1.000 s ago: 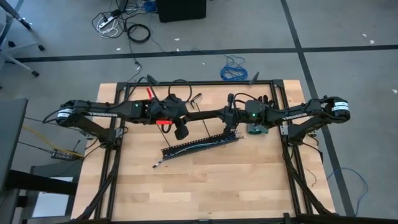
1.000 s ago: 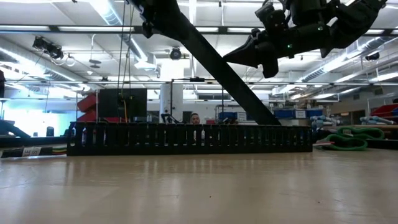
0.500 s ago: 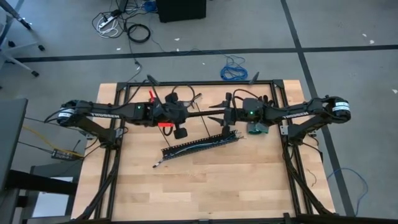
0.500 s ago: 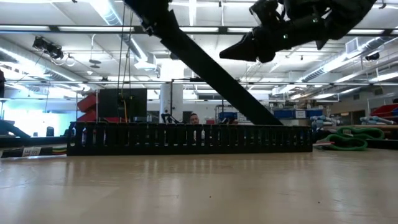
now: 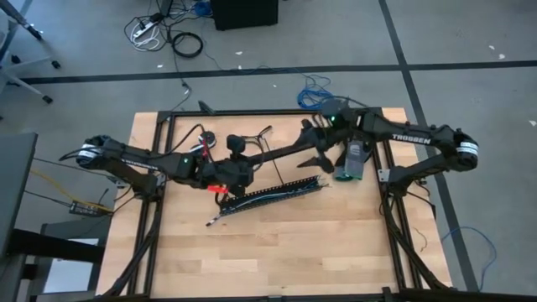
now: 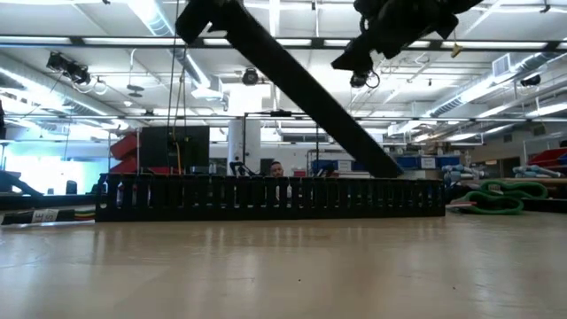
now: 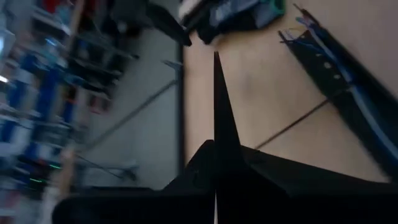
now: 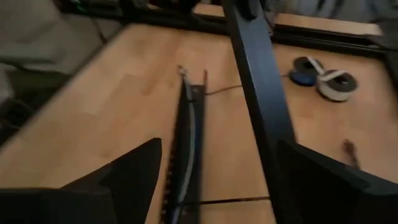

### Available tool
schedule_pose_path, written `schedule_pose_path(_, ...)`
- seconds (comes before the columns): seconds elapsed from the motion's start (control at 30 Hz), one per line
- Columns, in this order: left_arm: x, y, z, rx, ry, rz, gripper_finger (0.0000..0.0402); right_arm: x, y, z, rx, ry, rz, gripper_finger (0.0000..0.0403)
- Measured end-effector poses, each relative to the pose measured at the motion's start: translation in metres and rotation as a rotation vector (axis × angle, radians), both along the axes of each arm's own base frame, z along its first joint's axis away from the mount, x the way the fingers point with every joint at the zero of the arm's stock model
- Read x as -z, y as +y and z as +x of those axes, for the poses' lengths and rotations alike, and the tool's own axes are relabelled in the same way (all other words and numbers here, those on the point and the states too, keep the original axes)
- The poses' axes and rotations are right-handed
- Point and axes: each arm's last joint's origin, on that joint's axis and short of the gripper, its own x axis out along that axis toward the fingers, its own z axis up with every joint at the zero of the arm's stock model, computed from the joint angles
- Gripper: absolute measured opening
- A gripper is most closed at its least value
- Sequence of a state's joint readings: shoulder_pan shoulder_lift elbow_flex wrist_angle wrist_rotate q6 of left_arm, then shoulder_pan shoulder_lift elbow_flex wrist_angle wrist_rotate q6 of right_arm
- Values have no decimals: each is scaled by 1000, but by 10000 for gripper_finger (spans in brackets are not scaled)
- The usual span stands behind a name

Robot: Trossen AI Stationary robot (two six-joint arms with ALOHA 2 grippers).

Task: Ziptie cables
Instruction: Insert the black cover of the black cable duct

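"TROSSEN" lettered right arm (image 5: 403, 138), its tool (image 5: 316, 144) spread wide, long black strip (image 5: 277, 153) clenched by left tool (image 5: 237, 170), wooden surface (image 5: 277, 243).

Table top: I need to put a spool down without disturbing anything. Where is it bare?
The near half of the table, in front of the perforated strip, is bare wood between the side rails. The far half is crowded: both arms, a long black strip the left tool grips, and tape rolls.
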State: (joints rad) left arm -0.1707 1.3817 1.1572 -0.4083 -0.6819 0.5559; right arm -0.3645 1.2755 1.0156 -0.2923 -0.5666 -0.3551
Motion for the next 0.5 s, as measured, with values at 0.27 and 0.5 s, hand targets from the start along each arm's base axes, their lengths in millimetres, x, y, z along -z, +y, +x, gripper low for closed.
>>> schedule_pose_path(0.27, 28, -32, 26, 141, 185, 349, 0, -12, -19, -7, 54, -2, 75, 308)
schedule_pose_path(0.5, 59, -44, 43, 130, 297, 463, 0, -13, -19, -4, 167, 2, 39, 308)
